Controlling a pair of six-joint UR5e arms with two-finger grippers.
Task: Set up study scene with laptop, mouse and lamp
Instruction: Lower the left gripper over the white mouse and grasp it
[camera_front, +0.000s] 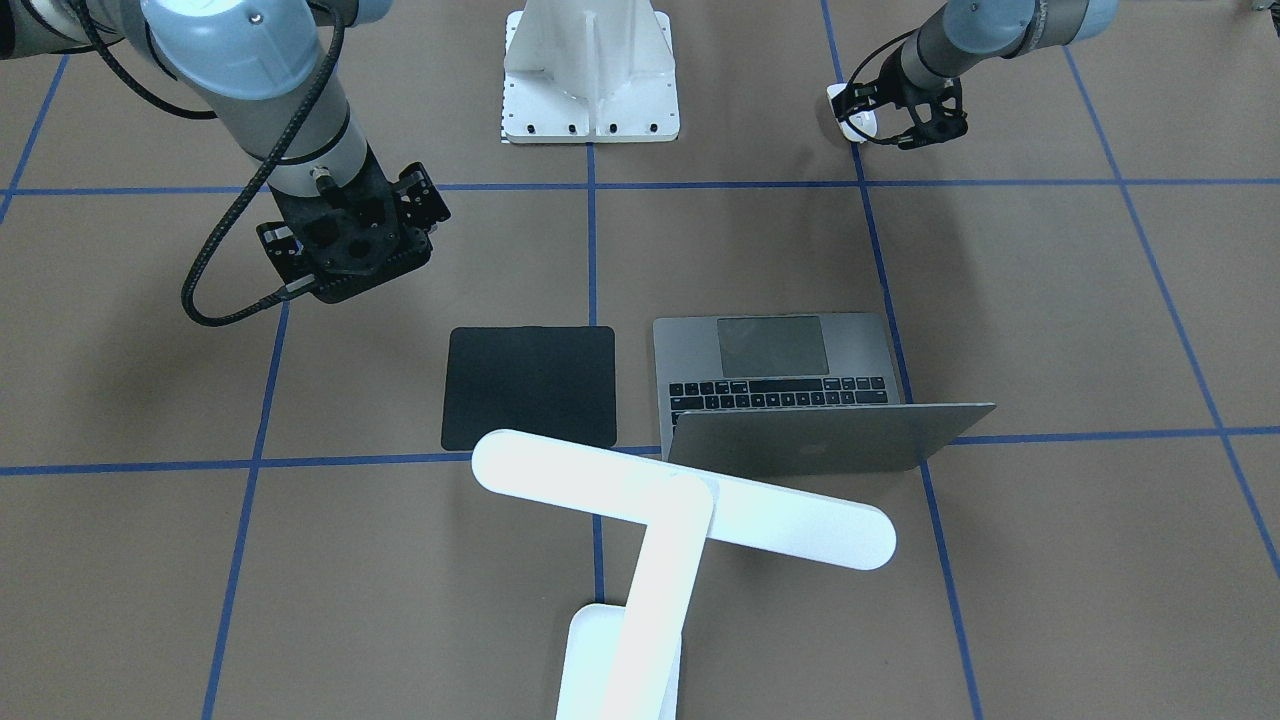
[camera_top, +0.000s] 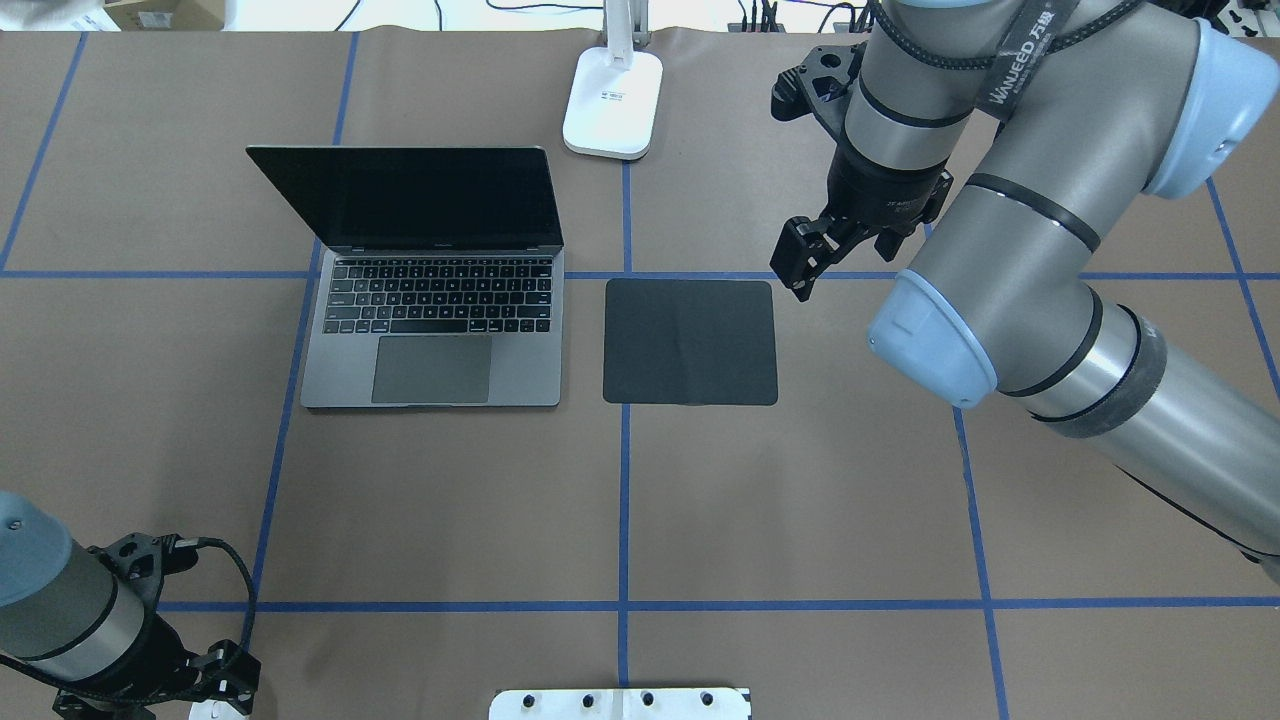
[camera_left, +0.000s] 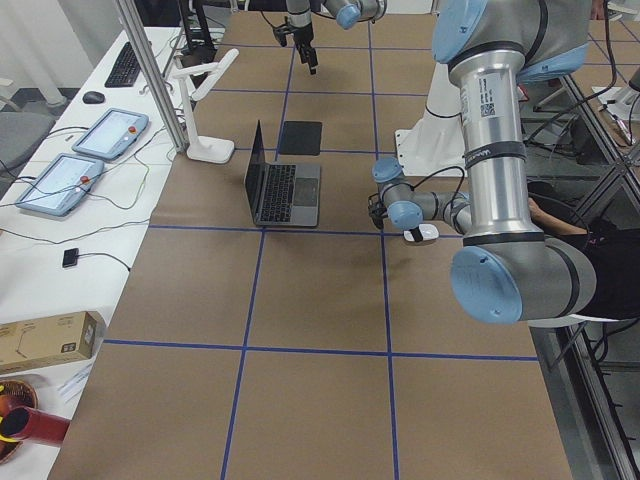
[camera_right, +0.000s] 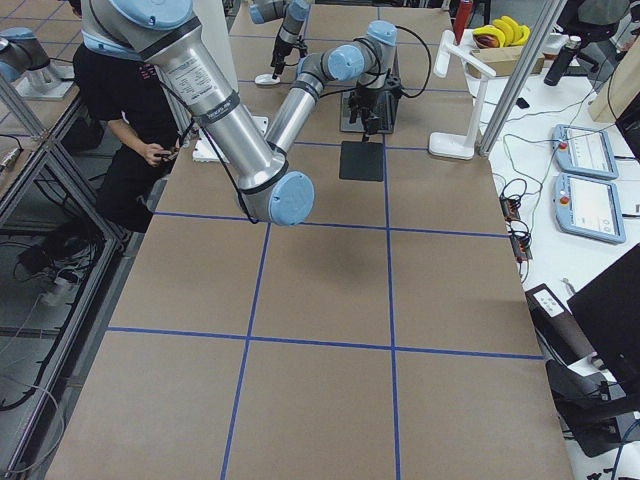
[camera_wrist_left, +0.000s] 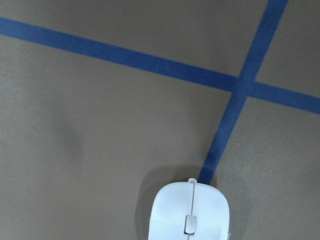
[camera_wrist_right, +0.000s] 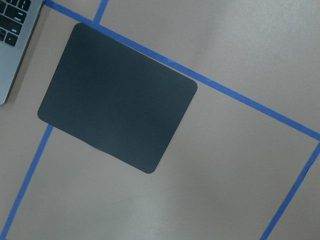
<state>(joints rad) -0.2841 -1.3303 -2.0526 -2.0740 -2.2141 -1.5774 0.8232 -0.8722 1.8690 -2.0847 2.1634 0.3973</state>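
Brown paper table (camera_top: 450, 500) with a blue tape grid. Mouse (camera_wrist_left: 190, 214) lies flat on the paper at the robot-side edge, on the left, on a tape line just short of a crossing and well apart from the other things. Left gripper (camera_front: 900, 112) is low and right at it. Its fingers don't show in the wrist view and the front view is too small, so cannot tell if it pinches the mouse or only brackets it.

Step judged: picking up the mouse, since the laptop (camera_top: 430, 300) is open and the lamp (camera_front: 680, 520) stands at the far edge. Next move likely calls for a firm side grip, a lift, then a long carry to the pad (camera_top: 690, 340) just beside the laptop.

Right gripper (camera_front: 350, 235) hovers just right of the pad, jaws look spread, holding nothing.

Mouse is white, smooth and oval, with a thin centre seam and small wheel. The slick shell could slip.
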